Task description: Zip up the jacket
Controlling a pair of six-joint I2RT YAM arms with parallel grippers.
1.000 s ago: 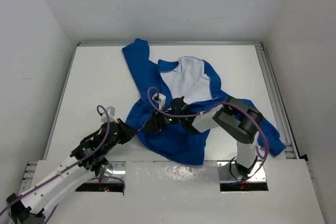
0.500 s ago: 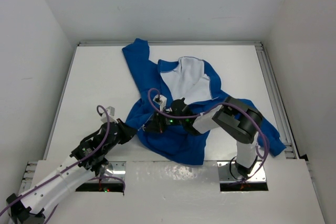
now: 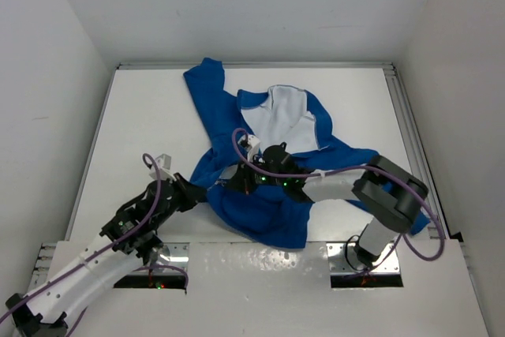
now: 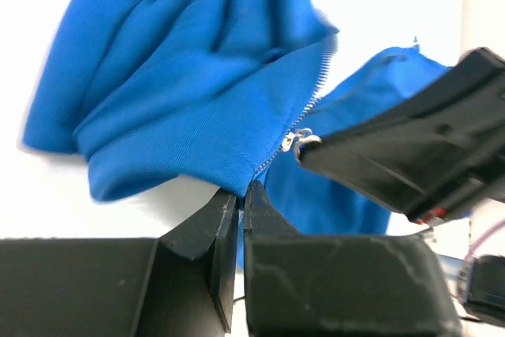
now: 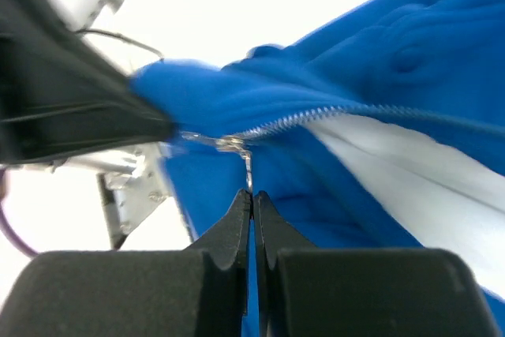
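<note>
White table (image 3: 142,116) bears crumpled jacket (image 3: 264,219).

White links (image 3: 75,266), black joints (image 3: 390,192) and fingers (image 4: 197,242), with purple cables (image 3: 331,171) looping along each.

Left gripper (image 4: 243,195), jaws together, pinches the jacket (image 4: 197,92) at its hem.

Jacket (image 3: 267,222) plain royal blue; lining (image 3: 286,116) white. Zipper teeth (image 5: 300,118) and zipper pull (image 5: 247,171) silver. Left hand (image 4: 241,203) and right hand (image 5: 251,199) black. Counter (image 3: 150,116) white. Cables (image 3: 150,222) purple.
</note>
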